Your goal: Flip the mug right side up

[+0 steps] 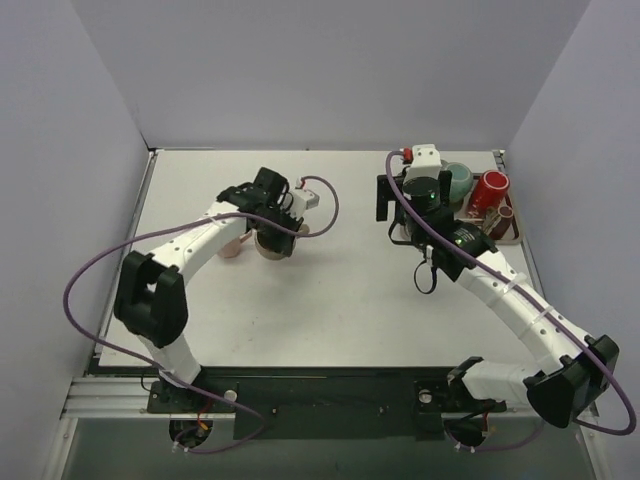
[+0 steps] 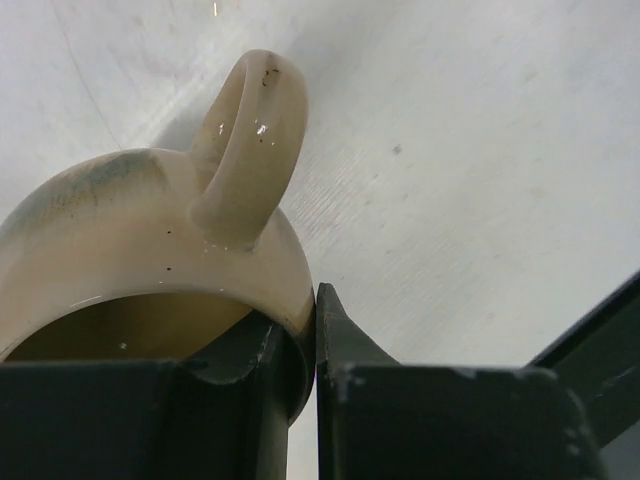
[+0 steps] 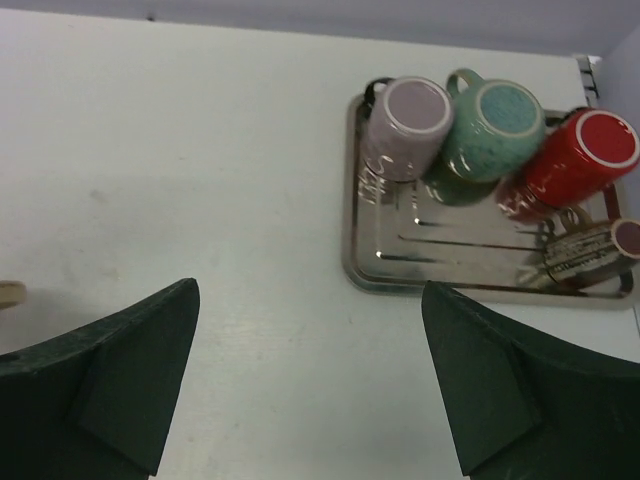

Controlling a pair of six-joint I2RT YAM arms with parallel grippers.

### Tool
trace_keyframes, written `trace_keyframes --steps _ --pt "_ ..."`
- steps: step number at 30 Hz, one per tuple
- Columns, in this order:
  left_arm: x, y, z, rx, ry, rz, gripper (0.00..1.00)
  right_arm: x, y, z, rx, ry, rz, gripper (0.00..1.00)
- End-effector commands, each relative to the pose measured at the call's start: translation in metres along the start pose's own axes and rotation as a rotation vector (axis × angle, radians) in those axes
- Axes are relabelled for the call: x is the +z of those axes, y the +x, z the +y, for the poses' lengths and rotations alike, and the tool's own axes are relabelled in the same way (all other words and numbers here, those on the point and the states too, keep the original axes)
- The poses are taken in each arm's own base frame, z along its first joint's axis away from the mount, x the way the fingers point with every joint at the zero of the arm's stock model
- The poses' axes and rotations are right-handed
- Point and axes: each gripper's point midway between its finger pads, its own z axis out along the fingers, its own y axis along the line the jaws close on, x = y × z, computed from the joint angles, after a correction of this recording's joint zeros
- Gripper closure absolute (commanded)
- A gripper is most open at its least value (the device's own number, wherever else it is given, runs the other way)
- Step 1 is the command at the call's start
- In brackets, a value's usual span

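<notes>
Left claw point(image 2: 315, 312): I read it as clamped on the rim wall of the beige mug point(image 2: 110, 230), one finger inside and one outside. The handle points toward my wrist camera. Mug location: left of centre on the surface point(image 1: 350, 290). Right claw point(image 3: 310, 340): fingers wide apart, holding nothing, near the tray point(image 3: 400, 275).

A metal tray point(image 3: 440, 262) sits on the white tabletop point(image 3: 200, 150). Along one side of the tray, close together, stand a lilac mug point(image 3: 405, 125), a teal mug point(image 3: 492, 125) and a red mug point(image 3: 575, 160).
</notes>
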Motion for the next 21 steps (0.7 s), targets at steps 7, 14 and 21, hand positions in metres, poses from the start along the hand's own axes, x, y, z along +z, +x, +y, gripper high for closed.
trace_keyframes --steps 7,14,21 --pt "0.035 0.021 0.051 0.161 -0.239 0.226 1.0 0.01 0.051 -0.095 0.045 0.306 0.152 0.12" --pt "0.059 0.02 0.053 0.113 -0.16 0.202 1.0 0.016 0.057 -0.141 0.134 0.363 0.189 0.13" --pt "0.067 0.026 0.062 0.061 -0.088 0.203 0.85 0.023 0.062 -0.183 0.211 0.401 0.239 0.14"
